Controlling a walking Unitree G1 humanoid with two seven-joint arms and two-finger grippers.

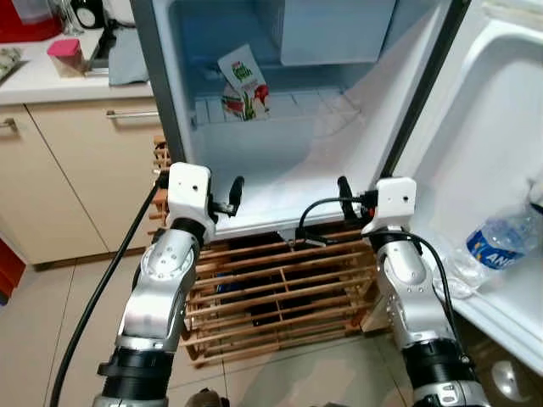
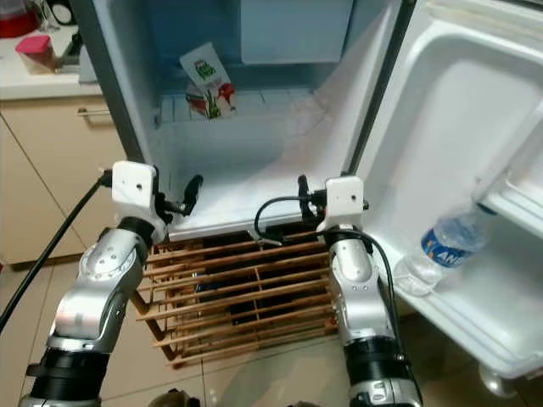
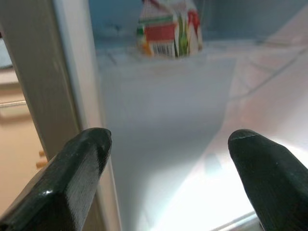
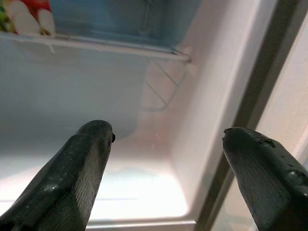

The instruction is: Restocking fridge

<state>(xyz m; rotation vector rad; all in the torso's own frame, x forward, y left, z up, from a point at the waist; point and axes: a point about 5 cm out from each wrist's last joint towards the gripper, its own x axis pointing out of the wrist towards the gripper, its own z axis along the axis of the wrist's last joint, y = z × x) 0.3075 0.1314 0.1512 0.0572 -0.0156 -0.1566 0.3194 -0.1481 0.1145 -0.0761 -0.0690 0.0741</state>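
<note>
Kitchen, head views: open fridge point(image 1: 254, 195) at 12 o'clock, door point(image 1: 501, 144) swung to 3 o'clock. Cream cabinet and table point(image 1: 34, 80) at 10 o'clock, carrying a pink-lidded box point(image 1: 64, 56). Wooden crate point(image 1: 280, 288) under the fridge, on a tiled floor point(image 1: 51, 314).
Carton point(image 1: 244, 83), leaning on the fridge shelf at 12 o'clock.
Water bottle point(image 2: 445, 242), tilted in the door shelf at 3 o'clock.
Left claw point(image 1: 231, 197) and right claw point(image 1: 346, 193), both at the fridge's front lip, well apart.

Left wrist view: left claw point(image 3: 171, 173) fingers spread, holding nothing; carton point(image 3: 168, 26) ahead on the shelf.

Right wrist view: right claw point(image 4: 168, 163) fingers spread, holding nothing, facing the fridge's white floor and side wall.
</note>
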